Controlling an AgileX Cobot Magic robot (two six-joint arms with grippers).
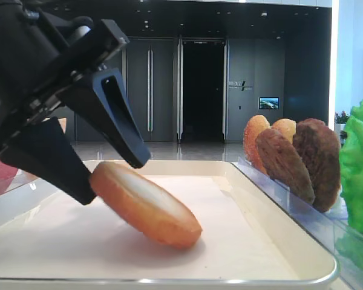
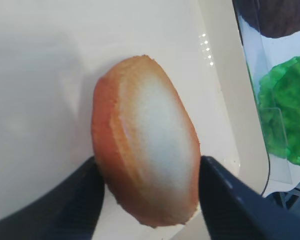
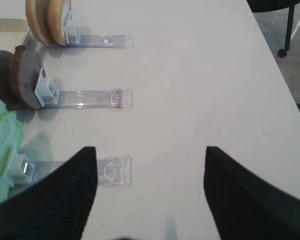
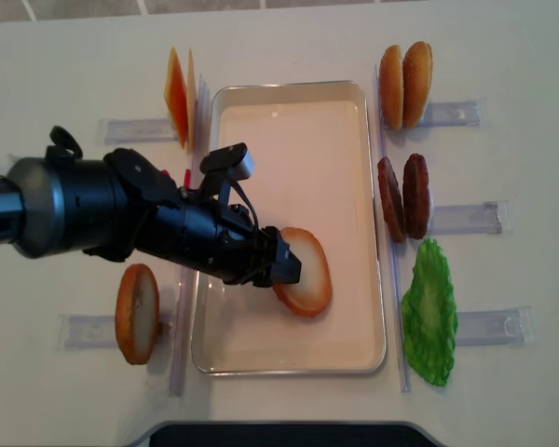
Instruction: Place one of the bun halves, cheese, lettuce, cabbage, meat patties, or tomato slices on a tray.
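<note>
Pale tabletop carries the large white rectangular tray, on whose base the golden-rimmed round bun half leans tilted, the left pincer parted either side, apparently releasing it there.

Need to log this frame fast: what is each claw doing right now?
Left claw: fully open around the bun half, which leans tilted on the tray; it is not gripping.
Right claw: open, empty, over bare table.
</note>
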